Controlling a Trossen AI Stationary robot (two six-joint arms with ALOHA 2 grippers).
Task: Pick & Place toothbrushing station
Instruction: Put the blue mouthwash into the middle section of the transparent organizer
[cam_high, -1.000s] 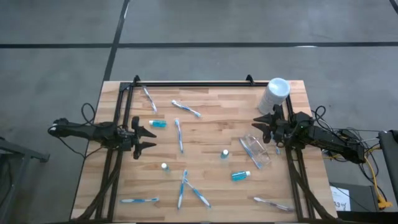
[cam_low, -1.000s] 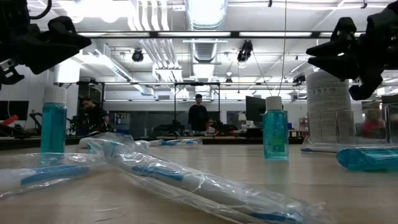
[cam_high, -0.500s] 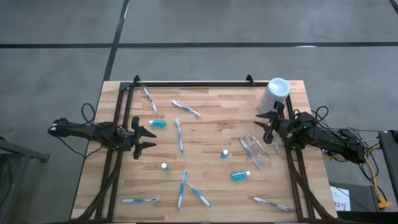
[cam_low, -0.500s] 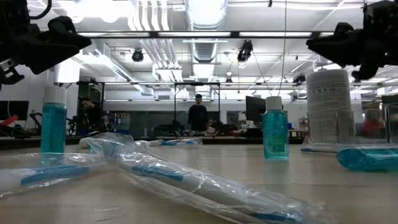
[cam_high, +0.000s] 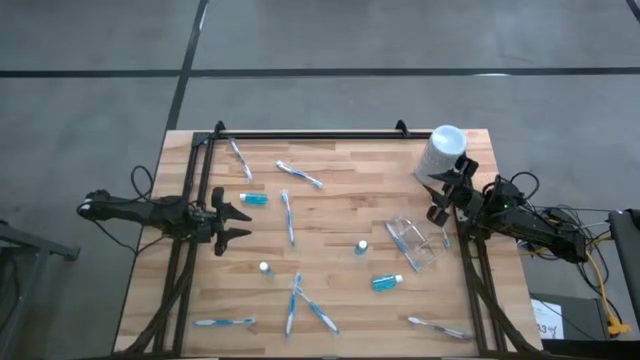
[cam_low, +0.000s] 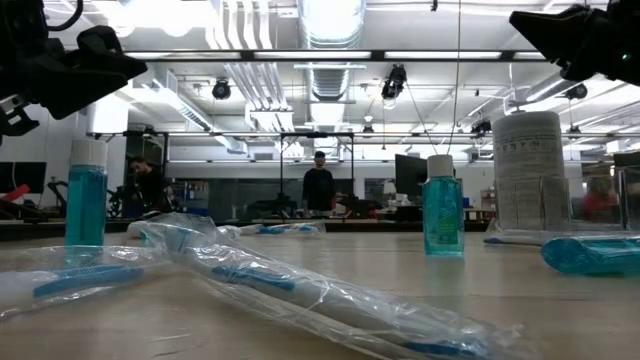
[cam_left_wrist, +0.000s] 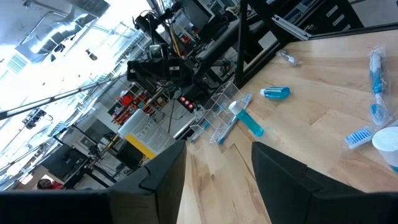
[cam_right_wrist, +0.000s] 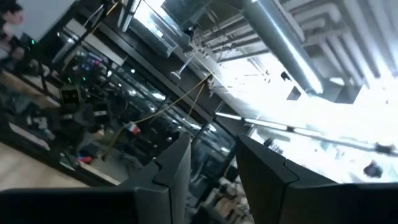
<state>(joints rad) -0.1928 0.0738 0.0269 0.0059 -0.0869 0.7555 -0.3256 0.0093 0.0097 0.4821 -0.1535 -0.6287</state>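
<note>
Several blue-and-white toothbrushes (cam_high: 288, 217) lie flat, scattered over the wooden table (cam_high: 340, 205). Two blue tubes lie on their sides (cam_high: 253, 199) (cam_high: 387, 283). Two more stand upright on their bases (cam_high: 361, 246) (cam_high: 264, 267). The clear holder stands at the right. My left gripper (cam_high: 238, 223) hangs open over the table's left edge, pointing level toward the right, and the wrist view shows nothing between the fingers of the left gripper (cam_left_wrist: 217, 180). My right gripper (cam_high: 436, 196) stands open above the right edge beside the holder, tipped upward, and holds nothing.
A tall white cylinder (cam_high: 443, 150) stands at the far right corner, close behind my right gripper. A black rail (cam_high: 310, 134) runs along the far edge. In the low view a wrapped toothbrush (cam_low: 300, 285) lies near the camera. People stand in the room behind.
My right gripper has risen and tipped its fingers upward while rolling about its own line; its fingers keep the same gap. In the low view it has climbed to the picture's top. No object on the table has moved.
</note>
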